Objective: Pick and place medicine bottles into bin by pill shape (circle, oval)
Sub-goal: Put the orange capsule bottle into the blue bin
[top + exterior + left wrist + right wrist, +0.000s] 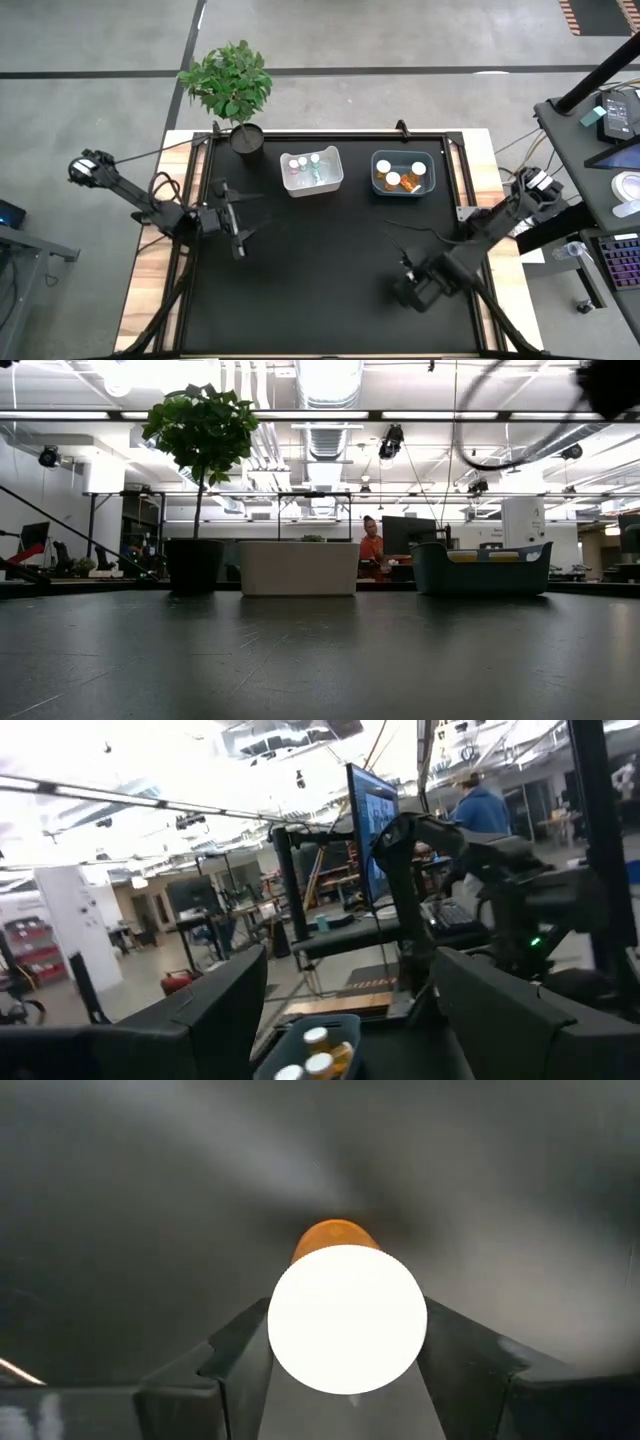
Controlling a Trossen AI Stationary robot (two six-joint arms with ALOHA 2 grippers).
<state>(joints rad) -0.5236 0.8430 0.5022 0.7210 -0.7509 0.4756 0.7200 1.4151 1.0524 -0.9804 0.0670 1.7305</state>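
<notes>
My right gripper (410, 287) is at the table's near right, pointing down, and is shut on an amber-orange medicine bottle with a white cap (347, 1318). In the high view the gripper hides this bottle. My left gripper (245, 215) is open and empty above the table's left side, pointing toward the right. A white bin (311, 172) at the far middle holds small whitish-clear bottles (300, 166). A blue-grey bin (403, 173) to its right holds amber bottles with white caps (393, 181). My right gripper pinches the bottle between its two fingers (240, 1365), one on each side, at or just under the white cap's rim (275, 1350). The fingers come from above, pointing down. The bottle stands upright in the hold, its amber body (335, 1237) below the cap. I cannot tell whether it rests on the table.
A potted plant (247, 135) stands at the far left corner of the black table top (320, 270). A desk with a keyboard and devices (615, 200) stands beyond the right edge. A person (371, 550) shows in the room behind the bins.
</notes>
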